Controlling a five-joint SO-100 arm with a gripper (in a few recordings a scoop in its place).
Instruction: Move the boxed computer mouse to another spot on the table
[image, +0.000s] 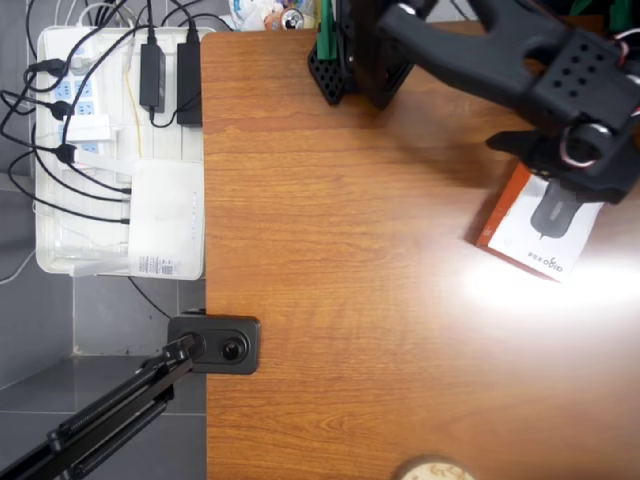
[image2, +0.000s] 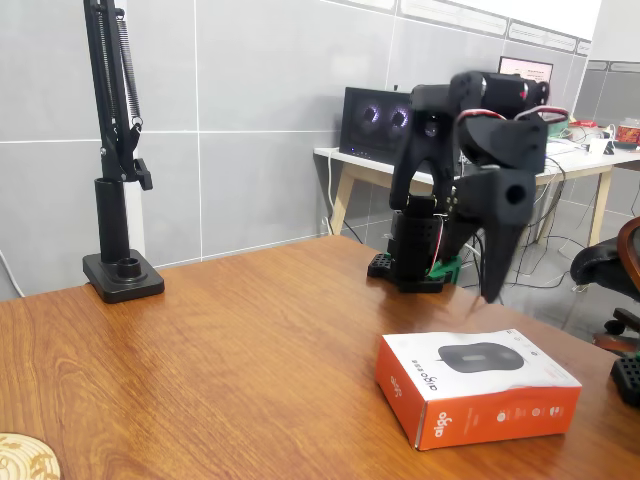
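The boxed computer mouse (image: 532, 232) (image2: 476, 386) lies flat on the table (image: 350, 250) (image2: 220, 350) near its right side in the overhead view. It is a white box with a dark mouse pictured on top and orange-red sides. My black gripper (image: 556, 168) (image2: 470, 280) hangs above the box's far end, pointing down and clear of it. Its jaws stand apart with nothing between them. In the overhead view the gripper hides the box's far end.
A white tray of power strips and cables (image: 115, 150) sits off the table's left edge. A black camera stand clamp (image: 215, 343) (image2: 122, 275) grips that edge. My arm's base (image: 355, 55) (image2: 415, 250) stands at the far side. A round cork mat (image: 432, 468) (image2: 20, 455) lies at the near edge.
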